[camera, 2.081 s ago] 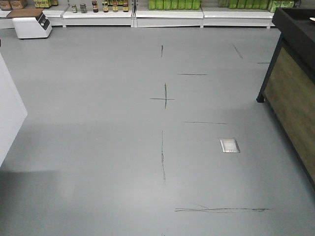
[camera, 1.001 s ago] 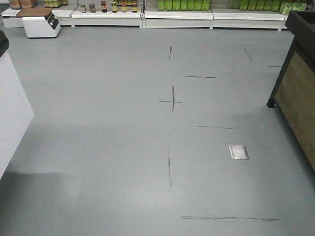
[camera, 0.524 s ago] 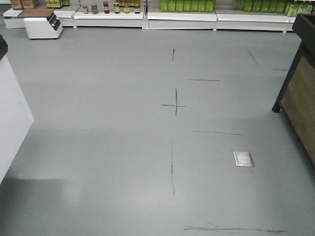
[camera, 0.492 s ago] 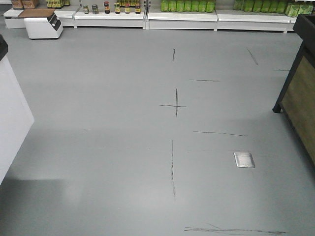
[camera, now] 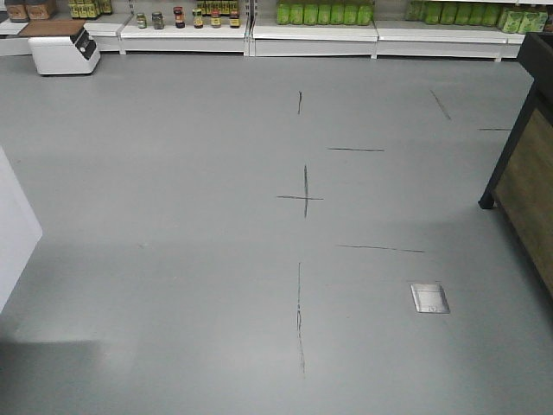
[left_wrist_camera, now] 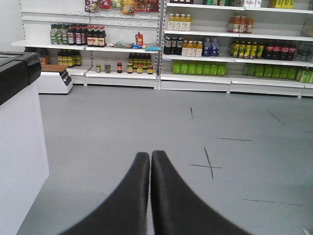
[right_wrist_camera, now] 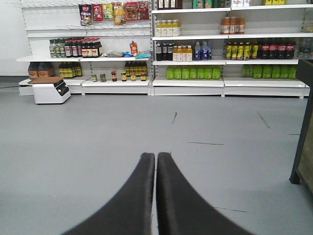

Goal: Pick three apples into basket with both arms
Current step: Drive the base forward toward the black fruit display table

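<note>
The apples and the basket are out of view in every frame. My left gripper [left_wrist_camera: 150, 154] points over bare grey floor, its two black fingers pressed together with nothing between them. My right gripper [right_wrist_camera: 156, 156] is likewise shut and holds nothing, aimed toward the far shelves. Neither arm shows in the front view.
A grey floor [camera: 216, 259] with black tape marks and a metal floor plate [camera: 429, 297] spreads ahead. White shelves [right_wrist_camera: 188, 81] of bottles and jars line the far wall, with a white box unit [camera: 59, 50] at their left end. A white counter [left_wrist_camera: 19, 147] stands left, a dark-framed wooden stand [camera: 525, 190] right.
The floor marks and the plate have slid down in the front view, and the white counter at the left has drawn back toward the frame edge. The base is moving.
</note>
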Robot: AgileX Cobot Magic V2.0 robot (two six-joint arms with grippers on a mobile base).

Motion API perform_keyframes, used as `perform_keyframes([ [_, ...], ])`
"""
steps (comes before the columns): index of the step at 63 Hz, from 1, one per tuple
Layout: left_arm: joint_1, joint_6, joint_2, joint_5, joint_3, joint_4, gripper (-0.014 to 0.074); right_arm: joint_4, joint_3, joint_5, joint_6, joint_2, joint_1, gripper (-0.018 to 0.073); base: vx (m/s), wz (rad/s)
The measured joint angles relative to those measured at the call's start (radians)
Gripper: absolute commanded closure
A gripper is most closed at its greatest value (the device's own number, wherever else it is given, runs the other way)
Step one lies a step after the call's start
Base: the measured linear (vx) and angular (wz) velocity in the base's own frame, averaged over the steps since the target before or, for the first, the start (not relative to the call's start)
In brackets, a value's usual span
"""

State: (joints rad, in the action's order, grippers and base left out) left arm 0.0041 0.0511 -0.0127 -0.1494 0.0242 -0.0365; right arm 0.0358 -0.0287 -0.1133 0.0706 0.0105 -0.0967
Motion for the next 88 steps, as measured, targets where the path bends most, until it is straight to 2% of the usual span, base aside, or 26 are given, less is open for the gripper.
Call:
perform_keyframes([
  [54, 0.0, 0.0, 0.0, 0.0, 0.0, 0.0, 0.0603, 0.0, 0.0, 0.0, 0.0, 0.0, 0.0, 0.0561, 0.23, -0.07],
  [88, 0.0, 0.0, 0.0, 0.0, 0.0, 0.0, 0.0603, 0.0, 0.0, 0.0, 0.0, 0.0, 0.0, 0.0561, 0.22, -0.27],
])
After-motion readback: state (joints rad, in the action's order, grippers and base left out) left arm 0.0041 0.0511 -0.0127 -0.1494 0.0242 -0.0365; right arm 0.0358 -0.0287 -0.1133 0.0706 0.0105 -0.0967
